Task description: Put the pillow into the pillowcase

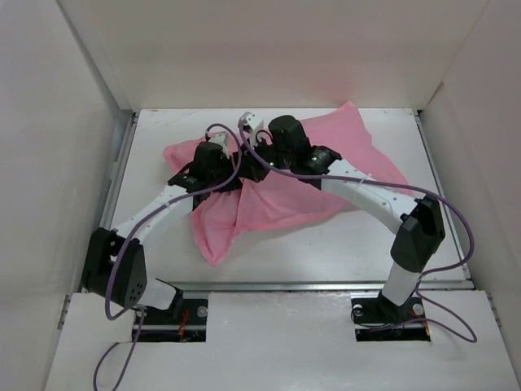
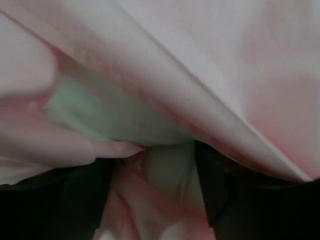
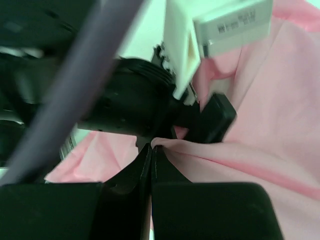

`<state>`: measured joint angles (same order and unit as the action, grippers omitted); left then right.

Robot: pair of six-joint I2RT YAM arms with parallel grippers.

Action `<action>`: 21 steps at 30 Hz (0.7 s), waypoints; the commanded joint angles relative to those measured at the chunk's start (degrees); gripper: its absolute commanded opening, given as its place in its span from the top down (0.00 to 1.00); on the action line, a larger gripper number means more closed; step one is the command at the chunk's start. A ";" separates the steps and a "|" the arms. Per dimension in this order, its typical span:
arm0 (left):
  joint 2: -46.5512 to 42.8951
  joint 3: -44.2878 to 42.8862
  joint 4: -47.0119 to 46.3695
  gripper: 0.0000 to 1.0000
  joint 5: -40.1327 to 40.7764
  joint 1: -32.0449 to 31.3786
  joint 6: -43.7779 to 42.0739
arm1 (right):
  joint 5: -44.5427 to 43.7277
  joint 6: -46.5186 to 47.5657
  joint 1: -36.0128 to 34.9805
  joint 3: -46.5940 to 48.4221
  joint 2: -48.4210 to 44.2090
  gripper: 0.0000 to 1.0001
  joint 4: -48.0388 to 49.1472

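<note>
Two claws meet over the pink pillowcase (image 1: pixel 277 208), which lies crumpled on the desk (image 1: pixel 342 244). The right claw (image 3: pixel 151 150) is pinched tight on a fold of it. The left claw (image 2: pixel 155 197) stands parted, pink cloth bunched between its fingers (image 2: pixel 225 200).

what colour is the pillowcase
The pillowcase is pink; the top view shows it best.

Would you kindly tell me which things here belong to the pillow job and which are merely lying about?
Belonging to the job:
pillowcase
pillow, seemingly the pale patch between the pink folds
left hand, open among the folds
right hand, shut on the pillowcase

Merely there:
table
cables
</note>
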<state>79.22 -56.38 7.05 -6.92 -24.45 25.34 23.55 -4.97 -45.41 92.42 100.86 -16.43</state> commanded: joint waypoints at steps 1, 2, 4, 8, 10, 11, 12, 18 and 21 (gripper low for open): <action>1.90 -3.91 -5.92 0.32 -6.62 -2.10 0.15 | 2.82 -1.00 -0.73 3.82 -3.56 1.00 2.19; 1.90 -3.91 -5.21 0.28 -5.83 -2.10 0.15 | 2.82 -1.00 -0.73 3.82 -3.56 1.00 2.19; 0.77 -4.53 -2.94 0.00 -3.38 -2.10 0.15 | 3.34 -1.00 -0.73 3.82 -3.56 1.00 1.67; -7.74 -4.00 4.27 0.00 5.47 -2.10 2.42 | 3.34 -1.00 -0.73 3.30 -4.71 1.00 1.66; -12.31 -4.00 8.92 0.00 10.50 -2.10 4.88 | 2.82 -1.00 -0.73 3.29 -4.71 1.00 1.66; -16.95 -4.00 13.91 0.00 15.74 -2.10 6.02 | 2.82 -1.00 -0.73 3.29 -4.71 1.00 1.66; -19.17 -4.00 16.31 0.00 18.23 -2.10 7.16 | 2.82 -1.00 -0.73 3.29 -4.18 1.00 1.66; -34.45 -3.48 26.34 0.00 29.05 -2.10 14.65 | 4.48 -1.00 -0.73 3.29 -2.42 1.00 1.13; -38.25 -2.86 26.96 0.00 29.77 -2.10 16.05 | 7.29 -1.00 -0.73 3.29 -1.20 1.00 1.13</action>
<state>45.04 -58.15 31.90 19.29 -26.22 37.65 32.38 -7.25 -48.64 95.72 97.80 -14.66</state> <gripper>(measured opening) 0.997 0.010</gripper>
